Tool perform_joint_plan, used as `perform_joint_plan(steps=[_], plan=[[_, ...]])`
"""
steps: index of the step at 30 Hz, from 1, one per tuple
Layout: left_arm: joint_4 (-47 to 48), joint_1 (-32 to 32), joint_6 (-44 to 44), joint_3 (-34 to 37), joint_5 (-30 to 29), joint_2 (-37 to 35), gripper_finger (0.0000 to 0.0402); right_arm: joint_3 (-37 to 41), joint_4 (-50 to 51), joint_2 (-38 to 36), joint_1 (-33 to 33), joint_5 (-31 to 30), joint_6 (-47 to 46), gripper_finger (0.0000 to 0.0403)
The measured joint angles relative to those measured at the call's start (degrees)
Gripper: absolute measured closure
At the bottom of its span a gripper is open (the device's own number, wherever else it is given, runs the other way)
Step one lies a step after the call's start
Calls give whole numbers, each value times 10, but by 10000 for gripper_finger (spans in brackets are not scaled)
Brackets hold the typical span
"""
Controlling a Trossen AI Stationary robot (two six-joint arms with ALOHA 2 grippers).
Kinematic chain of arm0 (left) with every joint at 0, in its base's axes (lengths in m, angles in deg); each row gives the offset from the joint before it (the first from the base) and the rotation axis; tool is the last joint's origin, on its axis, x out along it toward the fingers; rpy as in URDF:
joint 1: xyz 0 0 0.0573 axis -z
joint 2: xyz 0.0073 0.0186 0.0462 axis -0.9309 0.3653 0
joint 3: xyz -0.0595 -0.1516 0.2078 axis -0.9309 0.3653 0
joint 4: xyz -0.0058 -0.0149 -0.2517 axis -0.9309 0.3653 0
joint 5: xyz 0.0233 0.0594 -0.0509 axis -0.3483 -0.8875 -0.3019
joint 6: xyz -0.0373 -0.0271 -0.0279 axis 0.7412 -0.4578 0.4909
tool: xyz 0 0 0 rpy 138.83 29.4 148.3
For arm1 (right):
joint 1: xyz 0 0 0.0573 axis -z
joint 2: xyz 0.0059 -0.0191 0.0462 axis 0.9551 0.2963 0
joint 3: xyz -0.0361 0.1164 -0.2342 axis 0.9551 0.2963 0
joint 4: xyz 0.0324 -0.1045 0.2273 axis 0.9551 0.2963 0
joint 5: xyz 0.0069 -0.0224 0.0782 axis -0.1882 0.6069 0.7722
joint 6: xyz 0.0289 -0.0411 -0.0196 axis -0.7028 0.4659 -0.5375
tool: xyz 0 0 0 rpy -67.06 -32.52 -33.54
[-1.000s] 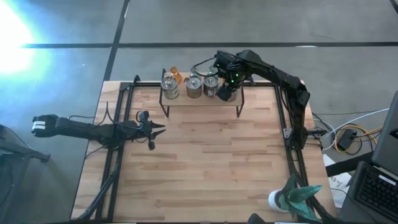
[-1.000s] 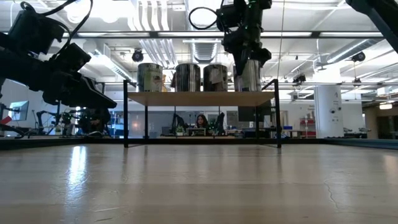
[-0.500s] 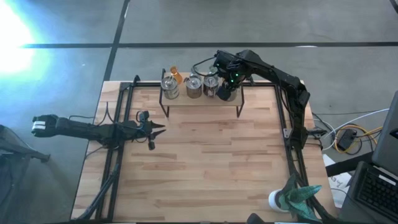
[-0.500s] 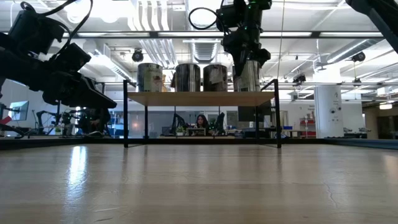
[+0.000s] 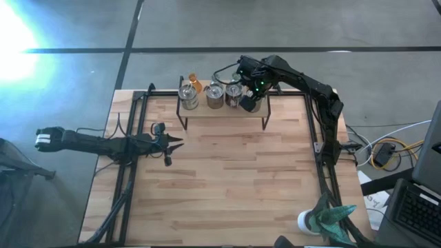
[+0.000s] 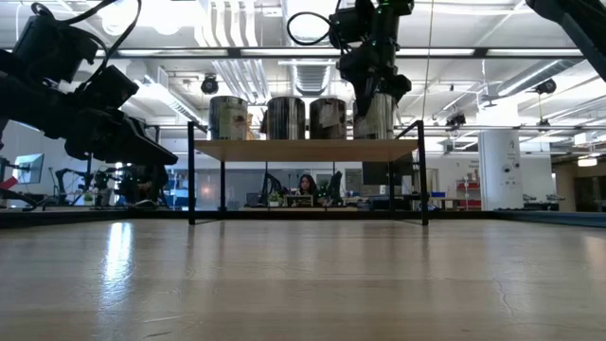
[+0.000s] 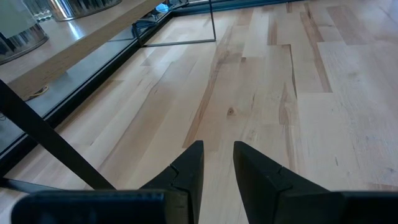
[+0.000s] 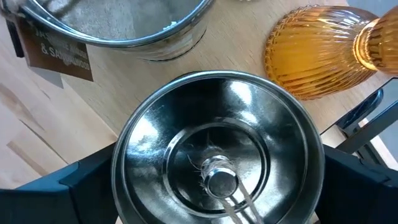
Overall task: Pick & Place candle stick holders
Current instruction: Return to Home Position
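The rightmost jar holder (image 6: pixel 379 123) stands upright at the right end of the wooden shelf (image 6: pixel 303 149), which runs along the table's far edge. It closes a row of four silvery jars: left of it come the third jar holder (image 6: pixel 328 118), the second jar holder (image 6: pixel 286 118) and the left jar holder (image 6: pixel 227 118), all upright and close together. In the right wrist view, a brown tag (image 8: pixel 56 53) hangs on the neighbouring jar's side. An amber holder (image 8: pixel 320 46), ribbed and bulb-shaped, sits on the shelf just behind the jars, toward the far side.

The right gripper (image 6: pixel 377 98) reaches down over the rightmost jar holder from above. Its dark fingers (image 8: pixel 81 183) are wide open on both sides of the jar's rim, not clasping it. The right arm stretches in from the table's right side to the far edge.

The left gripper (image 7: pixel 217 149) hovers over the bare wooden table (image 5: pixel 227 193) on the left, close to the shelf's near left leg. Its fingers are parted by a narrow gap and hold nothing.

At the near right corner, a teal spiky object (image 5: pixel 332 215) rests on a white base (image 5: pixel 306 222).
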Motion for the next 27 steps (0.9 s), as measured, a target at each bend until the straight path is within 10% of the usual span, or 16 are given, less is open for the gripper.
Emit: perform_joint_plan(steps=[27], plan=[[0, 0, 0, 0, 0, 0, 310, 0, 8, -49, 0, -15, -10, 3]])
